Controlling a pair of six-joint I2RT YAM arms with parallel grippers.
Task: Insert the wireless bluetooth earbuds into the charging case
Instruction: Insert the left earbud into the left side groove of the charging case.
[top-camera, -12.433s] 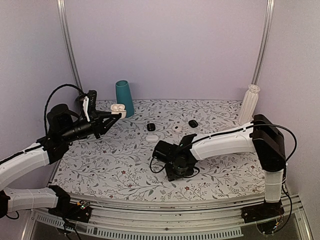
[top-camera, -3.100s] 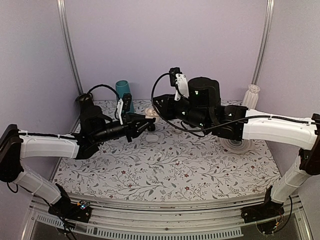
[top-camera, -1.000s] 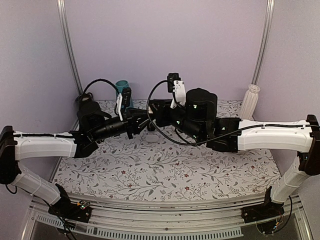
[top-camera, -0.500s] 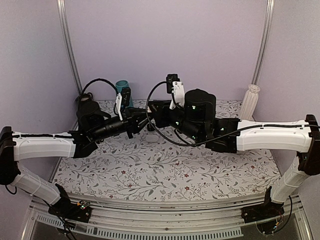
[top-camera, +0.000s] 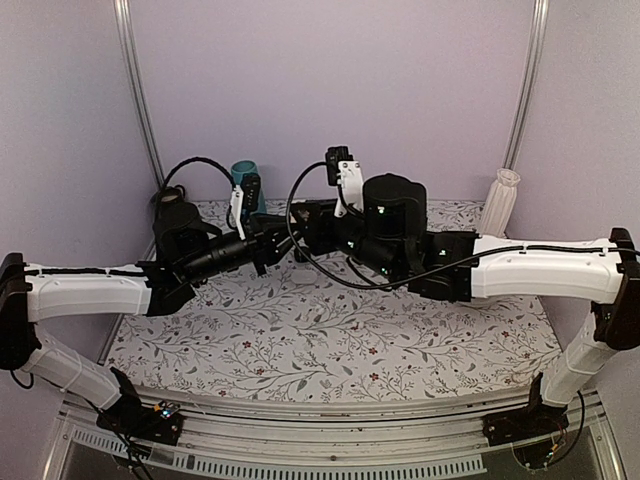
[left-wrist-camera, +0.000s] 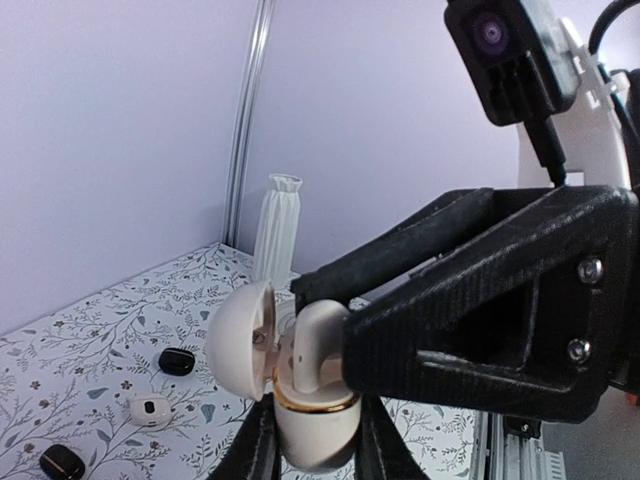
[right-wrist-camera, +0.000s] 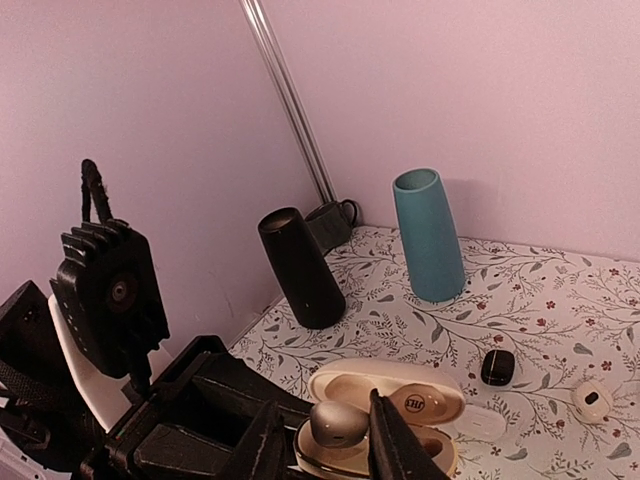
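Note:
My left gripper (left-wrist-camera: 315, 445) is shut on the lower half of the white charging case (left-wrist-camera: 315, 425) and holds it in the air with its lid (left-wrist-camera: 238, 340) swung open. My right gripper (right-wrist-camera: 328, 440) is opening around one white earbud (right-wrist-camera: 338, 423). The earbud (left-wrist-camera: 310, 345) stands stem-down in the case's gold-rimmed opening. In the right wrist view the open case (right-wrist-camera: 400, 395) lies just under my fingers. In the top view both grippers (top-camera: 293, 235) meet above the back of the table and hide the case. I see no second earbud.
A teal cup (right-wrist-camera: 430, 235) and a black cone (right-wrist-camera: 300, 268) stand at the back left. A white ribbed vase (top-camera: 498, 205) stands at the back right. Small black lumps (right-wrist-camera: 497, 366) and white round dark-centred pieces (right-wrist-camera: 592, 398) lie on the floral table.
Over the last second the right arm has crept slightly left and up, with both grippers staying together at the case. Earlier the right gripper was down on the table.

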